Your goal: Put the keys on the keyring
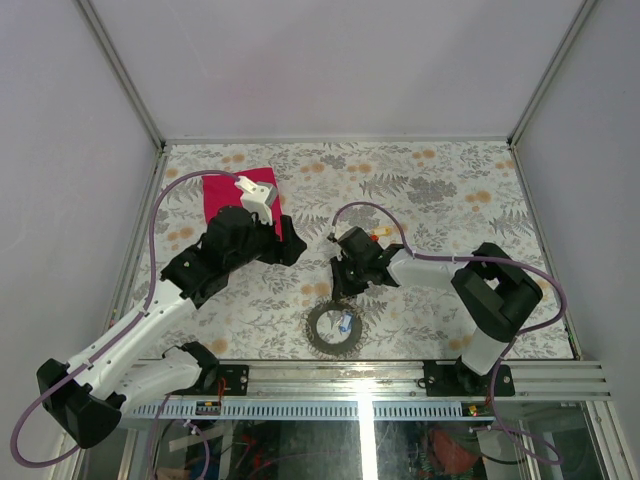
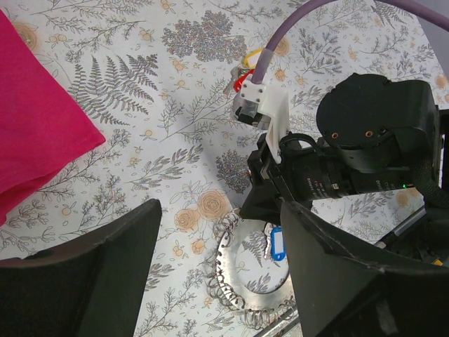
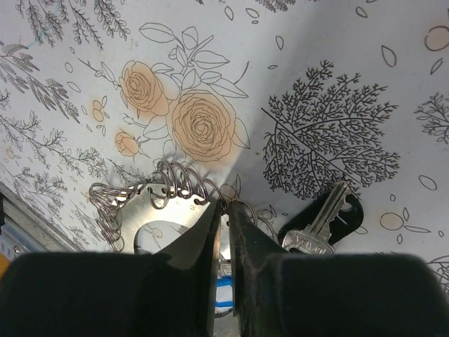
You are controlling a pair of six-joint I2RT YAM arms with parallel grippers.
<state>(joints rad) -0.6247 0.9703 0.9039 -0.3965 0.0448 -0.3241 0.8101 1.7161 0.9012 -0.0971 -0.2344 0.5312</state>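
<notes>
The keyring [image 1: 335, 328] is a flat silvery ring hung with several small wire loops and a blue tag [image 2: 278, 243], near the table's front edge. My right gripper [image 3: 224, 207] points down at its far rim [image 3: 151, 203], fingers almost together, pinching the rim where a wire loop sits. A silver key [image 3: 319, 225] with a black head lies just right of those fingers, outside them. More keys [image 1: 378, 235] with red and yellow heads [image 2: 242, 70] lie behind the right wrist. My left gripper [image 1: 293, 248] hangs open and empty, left of the right arm.
A pink-red cloth [image 1: 225, 190] lies at the back left, partly under the left arm. The floral table cover [image 1: 450, 190] runs to metal frame rails on all sides. The right arm's purple cable [image 2: 295, 21] arches over the keys.
</notes>
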